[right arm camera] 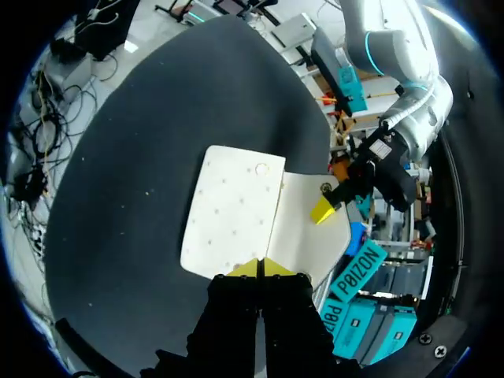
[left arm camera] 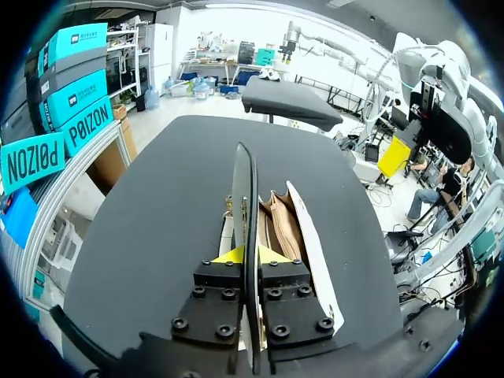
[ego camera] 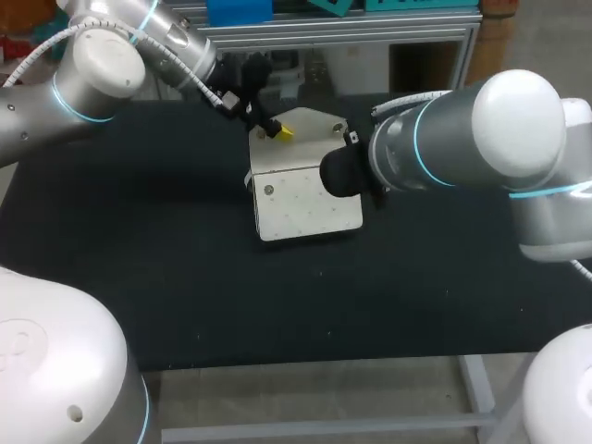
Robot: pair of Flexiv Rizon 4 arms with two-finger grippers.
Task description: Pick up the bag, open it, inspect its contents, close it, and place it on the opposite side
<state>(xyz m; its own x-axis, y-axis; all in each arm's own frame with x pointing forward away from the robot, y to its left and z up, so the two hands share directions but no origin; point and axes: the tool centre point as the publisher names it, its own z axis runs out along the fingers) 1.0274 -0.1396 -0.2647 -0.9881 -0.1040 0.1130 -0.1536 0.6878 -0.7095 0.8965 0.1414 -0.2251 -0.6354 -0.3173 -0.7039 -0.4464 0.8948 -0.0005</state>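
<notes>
The white bag (ego camera: 305,199) is held up above the table with its flap (ego camera: 314,139) raised on the far side. My left gripper (ego camera: 282,132) comes in from the far left and is shut on the flap's edge. In the left wrist view the flap (left arm camera: 245,189) stands edge-on between the yellow tips of that gripper (left arm camera: 242,256), and the tan inside of the bag (left arm camera: 283,228) shows beside it. My right gripper (right arm camera: 260,268) is shut on the bag's near side edge, at the fold between the dotted front panel (right arm camera: 232,213) and the flap (right arm camera: 307,228). In the head view its wrist (ego camera: 347,171) hides the fingers.
The black table (ego camera: 139,259) stretches wide to the left, right and front of the bag. A metal frame rail (ego camera: 370,32) runs along the far edge, close behind the left gripper.
</notes>
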